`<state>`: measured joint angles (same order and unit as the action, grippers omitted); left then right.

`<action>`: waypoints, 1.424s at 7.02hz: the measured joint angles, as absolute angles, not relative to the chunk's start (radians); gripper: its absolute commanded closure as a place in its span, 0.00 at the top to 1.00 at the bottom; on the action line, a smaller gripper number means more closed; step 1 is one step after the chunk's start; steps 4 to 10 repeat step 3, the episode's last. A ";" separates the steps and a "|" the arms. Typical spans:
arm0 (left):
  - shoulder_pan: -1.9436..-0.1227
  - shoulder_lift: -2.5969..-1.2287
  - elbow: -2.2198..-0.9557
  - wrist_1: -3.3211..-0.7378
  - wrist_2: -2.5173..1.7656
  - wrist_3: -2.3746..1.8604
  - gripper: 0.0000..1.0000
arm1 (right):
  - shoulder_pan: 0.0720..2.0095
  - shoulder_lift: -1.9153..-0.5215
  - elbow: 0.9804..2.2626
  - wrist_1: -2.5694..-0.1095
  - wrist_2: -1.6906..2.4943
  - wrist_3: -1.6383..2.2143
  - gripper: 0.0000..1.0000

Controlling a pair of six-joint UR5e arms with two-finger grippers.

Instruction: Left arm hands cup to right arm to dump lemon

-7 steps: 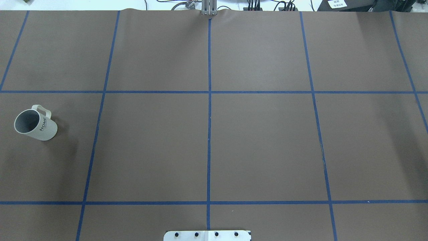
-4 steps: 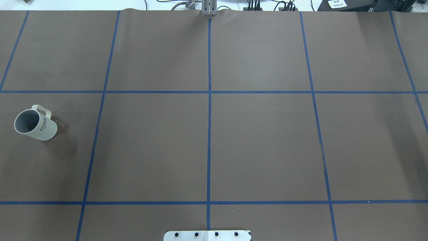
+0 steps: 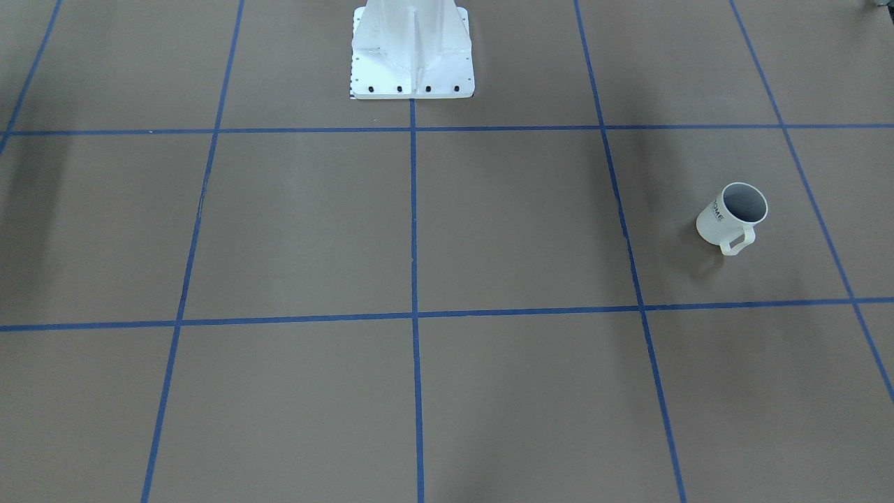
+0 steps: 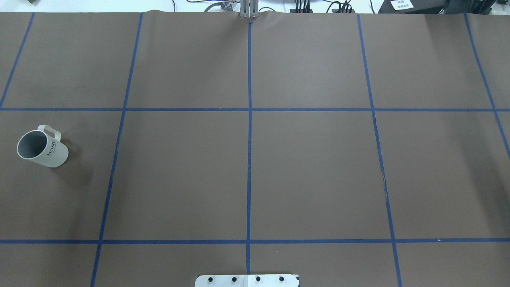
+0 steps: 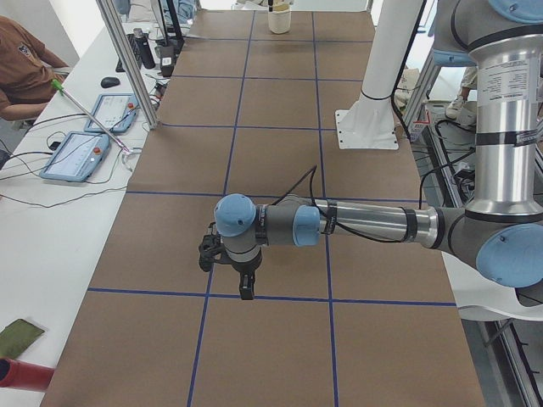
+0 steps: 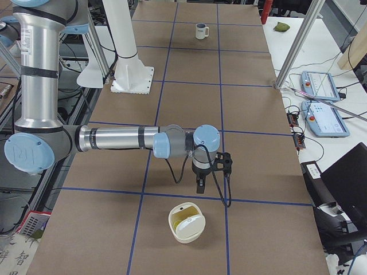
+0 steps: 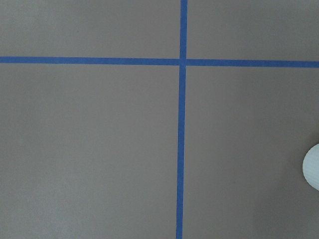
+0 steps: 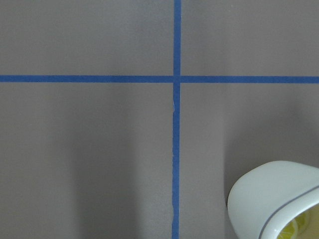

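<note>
Front view had the cup (image 3: 732, 216) standing upright on the table (image 3: 489, 230), robot's left side. Overhead showed it (image 4: 42, 148) near the left edge. In the side views, the left gripper (image 5: 242, 284) and right gripper (image 6: 200, 184) hung over the table, claws impossible to judge. Right wrist cam caught lemon (image 8: 295, 229) inside a white container (image 8: 259, 194)

The left arm (image 5: 365, 222) reaches level across the brown bench (image 5: 280, 102) from the right edge. Its claw (image 5: 245, 291) points down just above a blue tape line (image 5: 382, 301), and whether it is spread or closed cannot be told. A white pedestal (image 5: 366, 127) stands beyond, a cream container (image 5: 279, 19) sits at the far end, and a person (image 5: 21, 72) sits by two tablets (image 5: 75, 155).
</note>
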<state>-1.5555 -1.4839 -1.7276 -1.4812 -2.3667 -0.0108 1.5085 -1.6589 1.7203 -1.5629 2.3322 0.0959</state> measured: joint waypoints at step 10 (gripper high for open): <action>-1.555 -1.478 -1.725 -1.492 -2.367 0.044 1.00 | 1.493 -1.654 1.717 -1.514 2.327 0.089 1.00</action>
